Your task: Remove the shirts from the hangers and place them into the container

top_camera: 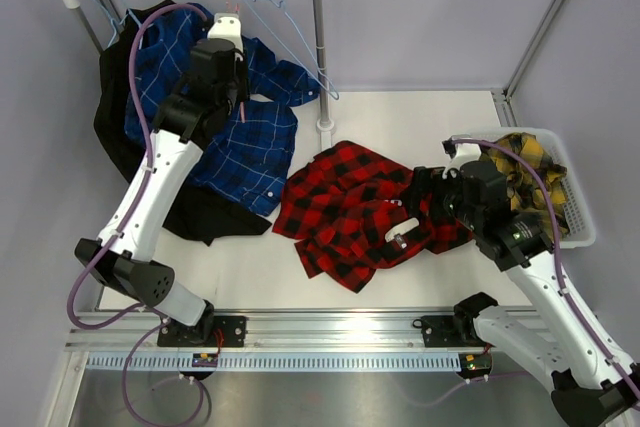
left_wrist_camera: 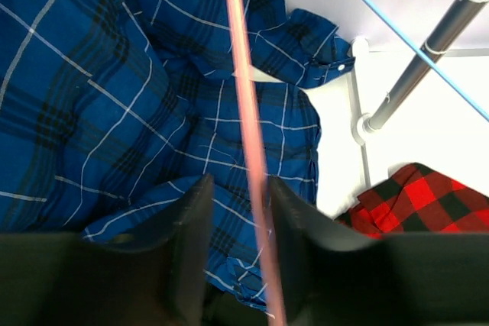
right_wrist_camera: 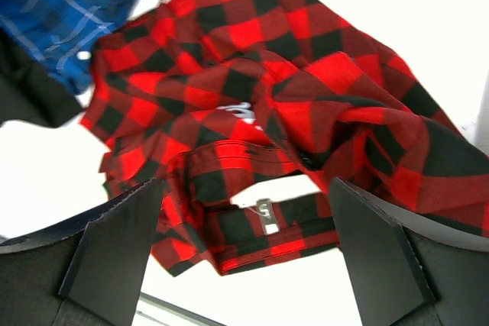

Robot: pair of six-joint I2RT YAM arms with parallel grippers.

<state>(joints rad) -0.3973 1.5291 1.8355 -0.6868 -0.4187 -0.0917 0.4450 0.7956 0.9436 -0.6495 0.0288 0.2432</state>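
Right wrist: my right tool gaped over the red shirt, its label unreadable; left wrist: my left tool stood apart around the pink hanger.

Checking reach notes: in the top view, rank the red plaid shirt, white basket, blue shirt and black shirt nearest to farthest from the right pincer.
1. Red plaid shirt, beneath the right pincer.
2. White basket, just to its right.
3. Blue shirt, left of centre.
4. Black shirt, far left.
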